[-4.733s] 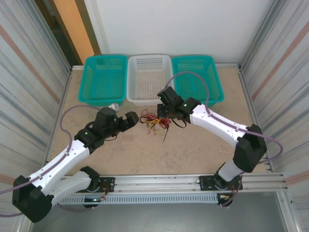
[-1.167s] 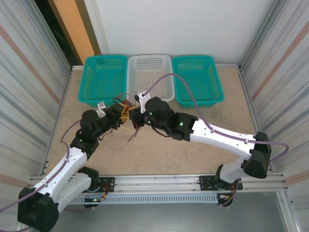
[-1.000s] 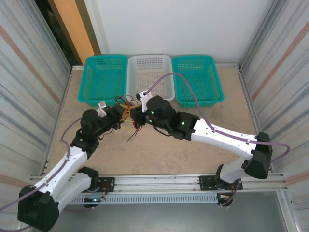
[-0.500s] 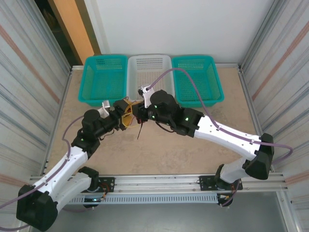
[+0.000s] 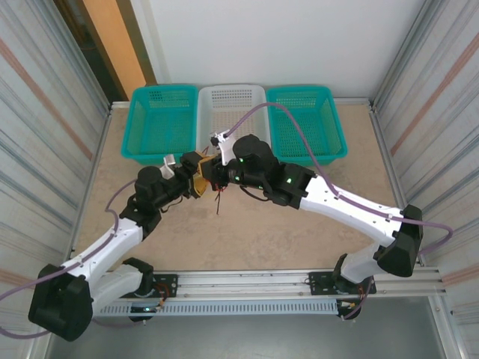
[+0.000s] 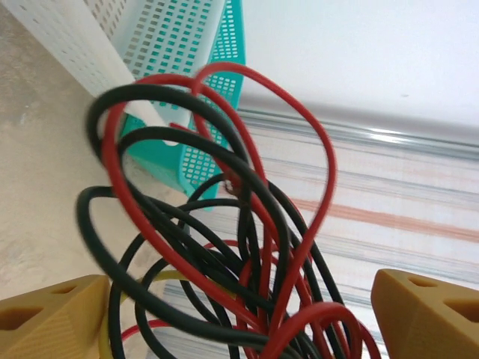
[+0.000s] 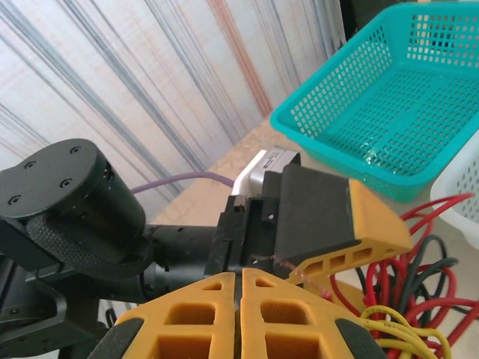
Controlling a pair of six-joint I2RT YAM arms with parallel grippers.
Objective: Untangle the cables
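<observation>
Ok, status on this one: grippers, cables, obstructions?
Left gripper open around cables. Right gripper shut on them. Tangled, one black strand dangling. White basket close behind.

- cables [image 5: 203, 185]: thin flexible wires, knotted into one tangled bundle; just in front of the white basket [image 5: 232, 112]
- red wires [image 6: 328, 168]: glossy; tall open loops
- black wires [image 6: 150, 90]: curved loops interlaced with the red; one dark strand [image 5: 218, 202] hangs loose below
- yellow wire [image 7: 397, 318]: small curls at the bundle's edge
</observation>
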